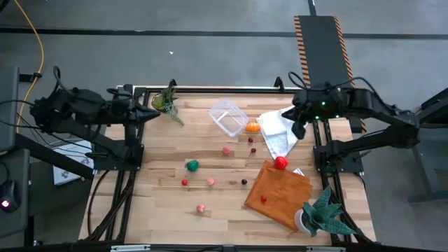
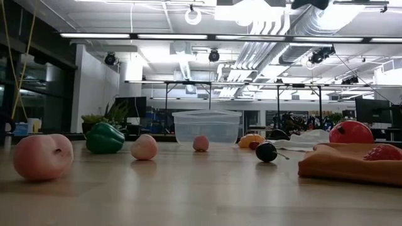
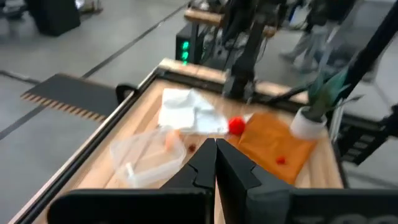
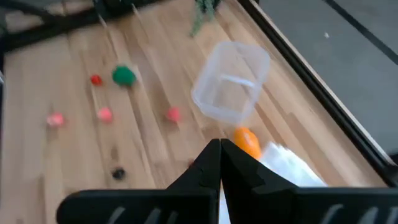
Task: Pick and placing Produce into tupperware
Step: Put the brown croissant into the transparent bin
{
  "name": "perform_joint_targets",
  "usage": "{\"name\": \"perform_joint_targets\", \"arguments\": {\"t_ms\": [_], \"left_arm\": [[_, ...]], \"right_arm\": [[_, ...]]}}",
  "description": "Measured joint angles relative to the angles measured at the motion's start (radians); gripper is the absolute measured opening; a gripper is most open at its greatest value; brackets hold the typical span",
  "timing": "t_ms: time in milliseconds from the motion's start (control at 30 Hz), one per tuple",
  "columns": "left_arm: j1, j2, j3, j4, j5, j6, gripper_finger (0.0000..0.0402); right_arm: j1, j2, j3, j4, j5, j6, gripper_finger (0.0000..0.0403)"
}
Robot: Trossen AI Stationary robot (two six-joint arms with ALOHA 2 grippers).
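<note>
The clear tupperware (image 1: 227, 117) stands at the table's far middle, with nothing in it as far as the low view (image 2: 207, 127) shows. Produce lies scattered on the wood: an orange piece (image 1: 252, 127) beside the tupperware, a green pepper (image 1: 192, 165), and several small pink, red and dark pieces such as a pink one (image 1: 201, 208). A red piece (image 1: 281, 163) and a small red one (image 1: 264, 199) lie on the orange cloth (image 1: 278, 192). My left gripper (image 1: 155, 115) hangs shut above the far left corner. My right gripper (image 1: 301, 129) hangs shut above the white cloth (image 1: 276, 133).
A potted plant (image 1: 168, 101) stands at the far left, close to my left gripper. Another potted plant (image 1: 322, 213) stands at the near right corner. A black frame rail (image 1: 210, 89) edges the table's far side. Bare wood lies at the near left.
</note>
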Motion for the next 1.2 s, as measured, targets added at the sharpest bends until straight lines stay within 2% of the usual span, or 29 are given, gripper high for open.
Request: {"name": "perform_joint_targets", "arguments": {"t_ms": [133, 333, 467, 600, 700, 900, 1033, 1200], "left_arm": [[0.0, 0.018, 0.003, -0.021, 0.0, -0.006, 0.0001], [0.001, 0.018, 0.003, -0.021, -0.007, -0.111, 0.0001], [0.001, 0.008, 0.003, -0.024, -0.007, -0.129, 0.0001], [0.06, -0.012, 0.003, -0.024, -0.004, -0.114, 0.0001], [0.147, -0.024, 0.003, -0.024, 0.055, -0.079, 0.0001], [0.35, -0.026, 0.003, -0.033, 0.259, 0.036, 0.0001], [0.482, 0.011, 0.004, -0.087, 0.377, 0.104, 0.0001], [0.625, 0.078, 0.003, -0.142, 0.484, 0.162, 0.0001]], "right_arm": [[-0.03, 0.001, 0.063, -0.114, -0.005, -0.045, 0.0], [-0.079, 0.001, 0.121, -0.221, -0.098, -0.105, 0.0], [-0.121, 0.001, 0.131, -0.279, -0.139, -0.15, 0.0], [-0.181, 0.003, 0.132, -0.282, -0.152, -0.226, 0.0], [-0.249, 0.019, 0.132, -0.276, -0.199, -0.281, 0.0], [-0.382, 0.065, 0.132, -0.27, -0.3, -0.377, 0.0], [-0.459, 0.111, 0.132, -0.264, -0.357, -0.433, 0.0], [-0.524, 0.166, 0.132, -0.254, -0.367, -0.483, 0.0]]}}
